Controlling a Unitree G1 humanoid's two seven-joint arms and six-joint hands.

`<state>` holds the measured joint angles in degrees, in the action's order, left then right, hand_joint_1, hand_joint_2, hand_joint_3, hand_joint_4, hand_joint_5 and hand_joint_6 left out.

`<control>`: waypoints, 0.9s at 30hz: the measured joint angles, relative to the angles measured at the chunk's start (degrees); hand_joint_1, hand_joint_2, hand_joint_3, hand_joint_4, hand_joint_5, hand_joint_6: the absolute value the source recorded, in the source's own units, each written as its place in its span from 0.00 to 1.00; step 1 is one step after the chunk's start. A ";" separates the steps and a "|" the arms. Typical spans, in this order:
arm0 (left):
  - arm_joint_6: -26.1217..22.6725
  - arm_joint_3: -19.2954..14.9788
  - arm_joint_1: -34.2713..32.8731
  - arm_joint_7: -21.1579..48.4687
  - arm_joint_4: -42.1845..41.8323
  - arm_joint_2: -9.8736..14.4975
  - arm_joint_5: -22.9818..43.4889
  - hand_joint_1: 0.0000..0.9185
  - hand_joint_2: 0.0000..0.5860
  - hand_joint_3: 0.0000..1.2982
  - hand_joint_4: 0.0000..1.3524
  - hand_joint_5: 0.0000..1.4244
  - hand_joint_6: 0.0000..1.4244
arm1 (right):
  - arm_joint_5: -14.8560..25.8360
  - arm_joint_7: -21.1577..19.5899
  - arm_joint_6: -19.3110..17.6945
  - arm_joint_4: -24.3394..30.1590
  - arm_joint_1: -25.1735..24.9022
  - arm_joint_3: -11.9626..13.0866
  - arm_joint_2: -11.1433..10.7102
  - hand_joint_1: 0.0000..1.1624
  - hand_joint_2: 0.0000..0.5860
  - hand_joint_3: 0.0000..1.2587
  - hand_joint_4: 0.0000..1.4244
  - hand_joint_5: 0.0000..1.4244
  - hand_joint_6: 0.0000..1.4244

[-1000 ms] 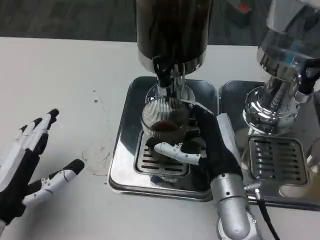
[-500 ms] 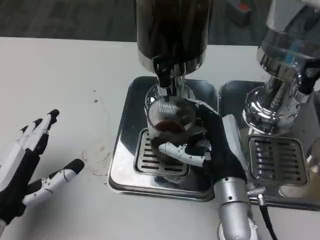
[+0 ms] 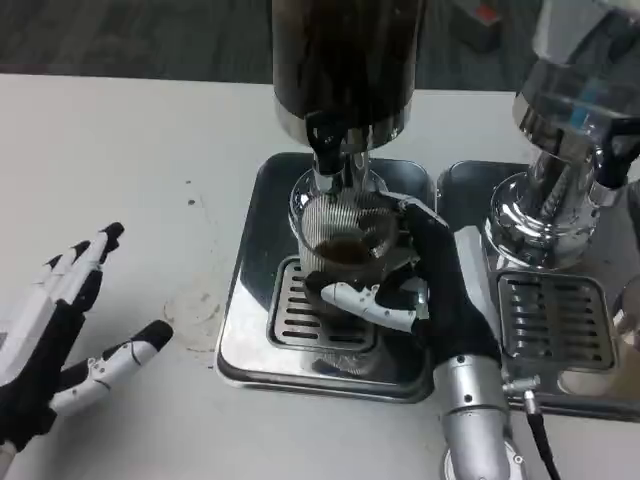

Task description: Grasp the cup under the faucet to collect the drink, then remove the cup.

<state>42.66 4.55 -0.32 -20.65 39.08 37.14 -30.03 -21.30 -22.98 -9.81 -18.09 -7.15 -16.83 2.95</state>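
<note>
Ribbed clear cup [image 3: 343,238] with dark drink in its bottom, directly under the black faucet [image 3: 327,138] of the dark drink dispenser [image 3: 345,60], above the slotted grate [image 3: 300,318] of a shiny metal drip tray [image 3: 258,235]. Right hand [image 3: 420,285] wrapped around the cup from the right, fingers [image 3: 365,303] closed across its front wall in a firm grip, silver forearm [image 3: 478,420] running down to the lower edge. Whether the cup base touches the grate or sits just above it cannot be told. Second, chrome dispenser [image 3: 560,150] on its own tray [image 3: 560,330] just beside, at right. Left hand [image 3: 60,335] well apart at lower left, resting low over the white table [image 3: 120,160], fingers spread and holding nothing. Faint ring stain [image 3: 195,305] on the table between the left hand and the tray.
</note>
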 measured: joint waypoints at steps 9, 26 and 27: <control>0.02 1.05 -0.25 -0.01 0.39 -0.07 -0.04 0.00 0.29 0.00 0.00 0.00 0.00 | -2.20 2.42 3.30 5.54 2.30 -0.17 -0.50 0.98 0.30 0.41 0.42 0.51 0.67; 0.36 1.28 -0.23 -0.27 0.24 -1.09 -1.02 0.00 0.28 0.00 0.00 0.00 0.00 | -3.26 7.68 4.99 11.12 6.90 0.02 -1.52 0.97 0.30 0.42 0.43 0.53 0.69; 0.34 1.28 -0.22 -0.29 -0.05 -1.09 -1.65 0.00 0.28 0.00 0.00 0.00 0.00 | -3.24 7.86 4.99 11.80 7.36 0.10 -1.55 0.97 0.30 0.42 0.43 0.53 0.69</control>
<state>43.00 5.84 -0.54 -20.94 39.03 36.05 -31.67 -24.55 -15.12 -4.82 -6.28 0.21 -16.74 1.39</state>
